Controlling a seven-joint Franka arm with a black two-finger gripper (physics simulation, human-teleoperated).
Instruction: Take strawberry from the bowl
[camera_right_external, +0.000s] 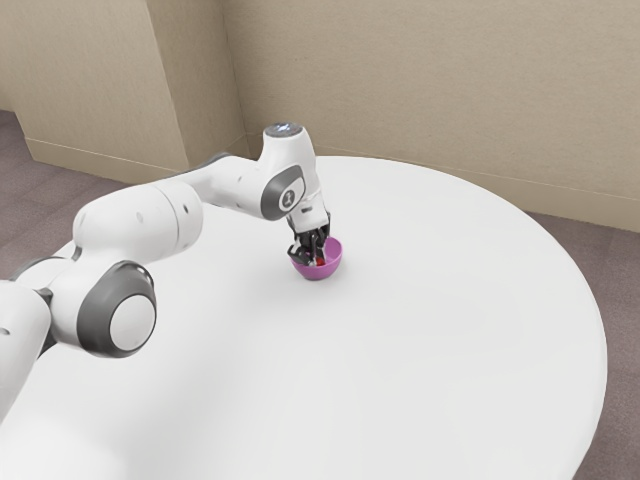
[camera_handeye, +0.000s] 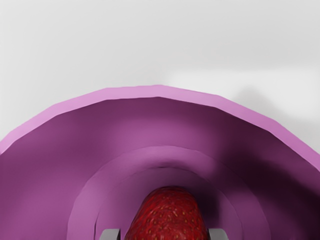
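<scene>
The black gripper (camera_right_external: 314, 259) reaches down into the small purple bowl (camera_right_external: 332, 262), pointing nearly straight down. A bit of the red strawberry (camera_right_external: 320, 262) shows low between its fingers, inside the bowl. From the wrist view, the strawberry (camera_handeye: 168, 217) is over the floor of the bowl (camera_handeye: 45, 175), its near part cut off by the lower edge. The grey tips of the gripper (camera_handeye: 164, 235) stand close against both sides of the strawberry, shut on it. Whether its underside touches the bowl is hidden.
The bowl stands on a large round white table (camera_right_external: 430, 330). My arm (camera_right_external: 140, 225) stretches over the table from the exterior view's left. A beige wall (camera_right_external: 420, 90) rises behind the table's far edge.
</scene>
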